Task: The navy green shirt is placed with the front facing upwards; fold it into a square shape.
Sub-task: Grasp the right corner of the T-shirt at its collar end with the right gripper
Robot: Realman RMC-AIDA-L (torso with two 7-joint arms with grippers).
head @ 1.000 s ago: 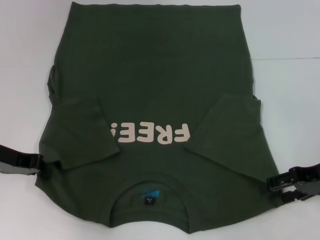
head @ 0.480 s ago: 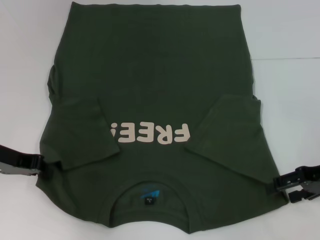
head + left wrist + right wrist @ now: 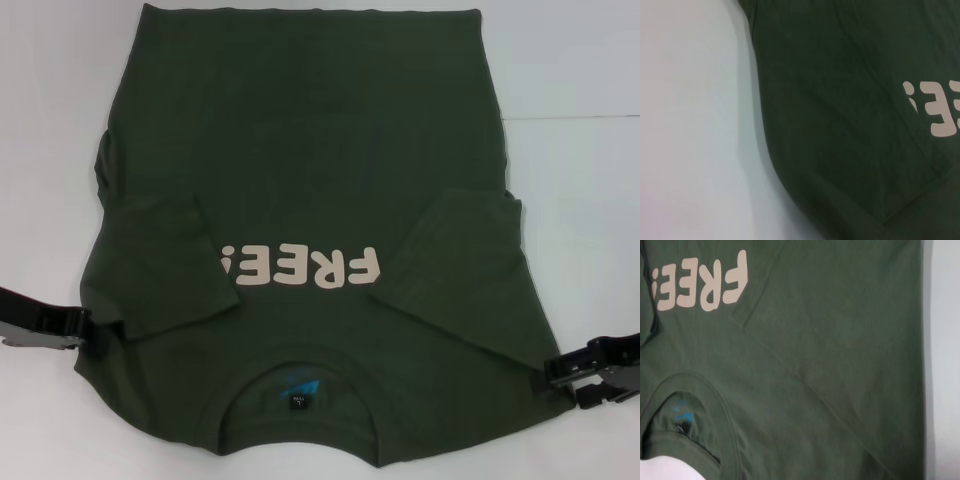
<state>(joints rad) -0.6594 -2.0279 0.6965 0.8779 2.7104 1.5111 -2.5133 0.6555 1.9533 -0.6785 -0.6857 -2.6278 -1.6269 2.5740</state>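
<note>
The navy green shirt (image 3: 310, 150) lies flat on the white table, front up, with its collar (image 3: 305, 385) toward me. Its cream "FREE!" lettering (image 3: 300, 268) reads upside down. Both short sleeves are folded inward over the chest, one (image 3: 160, 265) on the left and one (image 3: 460, 270) on the right. My left gripper (image 3: 82, 332) sits at the shirt's left shoulder edge. At the right shoulder edge is my right gripper (image 3: 556, 378). The left wrist view shows the shirt (image 3: 850, 125) and part of the lettering. In the right wrist view I see the shirt (image 3: 830, 365), the collar and its blue label (image 3: 682, 415).
The white table (image 3: 50, 120) shows bare on both sides of the shirt and past its far hem. A faint seam line (image 3: 570, 118) crosses the table at the right.
My right gripper has barely moved and is still at the shirt's edge. The left gripper and the shirt have hardly moved.
</note>
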